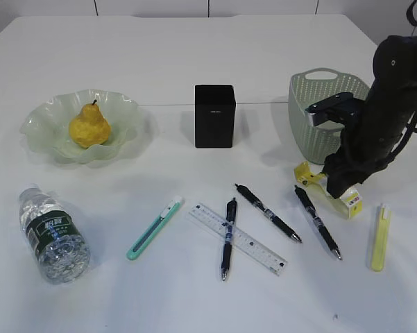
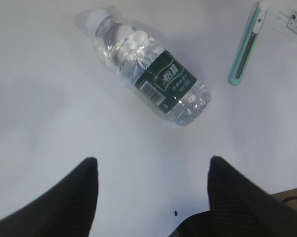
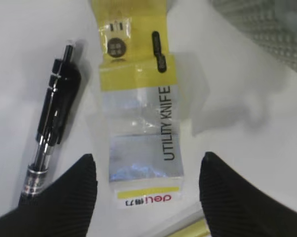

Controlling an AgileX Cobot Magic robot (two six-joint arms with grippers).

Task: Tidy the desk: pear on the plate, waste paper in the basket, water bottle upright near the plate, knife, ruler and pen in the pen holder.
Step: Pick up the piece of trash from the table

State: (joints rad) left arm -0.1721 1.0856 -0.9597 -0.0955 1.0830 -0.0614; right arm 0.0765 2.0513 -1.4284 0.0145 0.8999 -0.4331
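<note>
Both grippers open (over desk)

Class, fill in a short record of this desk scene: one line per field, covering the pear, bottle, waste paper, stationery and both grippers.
pear: on the plate
water bottle: lying on its side
waste paper: on the desk, beside the basket
pen holder: upright, contents not visible
ruler: on the desk, a pen across it
left gripper: open, above the desk, off to the side of the bottle
right gripper: open over the waste paper

Office-style desk setup: white desk, pen holder, pens, ruler (stationery throughout).
</note>
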